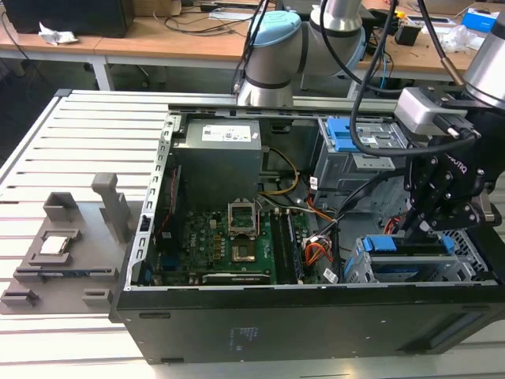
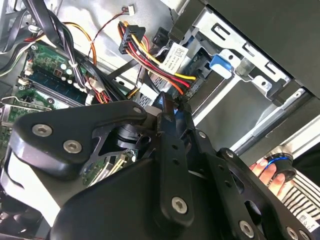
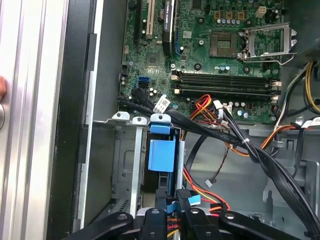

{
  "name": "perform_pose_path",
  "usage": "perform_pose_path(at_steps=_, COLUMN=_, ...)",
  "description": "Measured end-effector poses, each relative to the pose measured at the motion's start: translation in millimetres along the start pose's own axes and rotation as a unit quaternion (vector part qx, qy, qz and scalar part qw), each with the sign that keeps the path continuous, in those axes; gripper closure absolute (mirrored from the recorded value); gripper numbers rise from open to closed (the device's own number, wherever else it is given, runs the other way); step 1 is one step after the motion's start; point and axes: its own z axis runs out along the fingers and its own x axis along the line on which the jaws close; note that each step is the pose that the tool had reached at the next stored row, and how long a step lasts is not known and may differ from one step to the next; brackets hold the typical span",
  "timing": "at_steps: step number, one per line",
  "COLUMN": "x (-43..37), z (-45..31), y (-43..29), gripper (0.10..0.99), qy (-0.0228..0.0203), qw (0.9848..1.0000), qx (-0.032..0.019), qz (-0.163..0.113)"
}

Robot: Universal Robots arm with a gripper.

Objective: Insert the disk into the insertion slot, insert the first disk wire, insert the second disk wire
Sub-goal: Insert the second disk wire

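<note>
The tool [image 1: 418, 229] hangs low inside the open computer case [image 1: 260, 324], at the exterior view's lower right. It is nearly shut and may be pinching something. In the first wrist view the tool [image 3: 171, 201] sits just beside the end of the disk [image 3: 162, 155], whose bright blue carrier stands in the insertion slot [image 3: 125, 165]. A small black plug with red, yellow and orange wires lies near the tool's tip.

In the exterior view the disk [image 1: 406, 267] lies lengthwise in the silver insertion slot [image 1: 361, 267], directly under the tool and close to the case's front wall.

Room around the tool is tight. A bundle of red, yellow and orange wires [image 3: 205, 106] and thick black cables [image 3: 260, 155] cross the space between the slot and the motherboard [image 3: 225, 55]. The dark side wall [image 3: 70, 125] closes in on the slot's other side. In the second wrist view the tool [image 2: 167, 107] points towards the coloured wire plug [image 2: 131, 37] and the sheet-metal bay.

Further out in the exterior view, the taller grey cage with the blue latch plate [image 1: 351, 136] stands behind the tool at the upper right. The power supply [image 1: 217, 158] fills the case's upper left. The case rests on a slatted metal surface [image 1: 79, 134], which lies open towards the exterior view's left. A hand [image 2: 262, 170] rests outside the case edge.
</note>
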Motion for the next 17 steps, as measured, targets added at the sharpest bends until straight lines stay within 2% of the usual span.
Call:
perform_pose_path(at_steps=14, x=2.7, z=2.2, y=-2.6, gripper=0.886, qy=-0.0003, qw=1.0, qx=-0.0006, qz=0.0)
perform_pose_path(at_steps=17, x=3.3, z=2.3, y=-2.5, gripper=0.886, qy=-0.0019, qw=1.0, qx=-0.0005, qz=0.0)
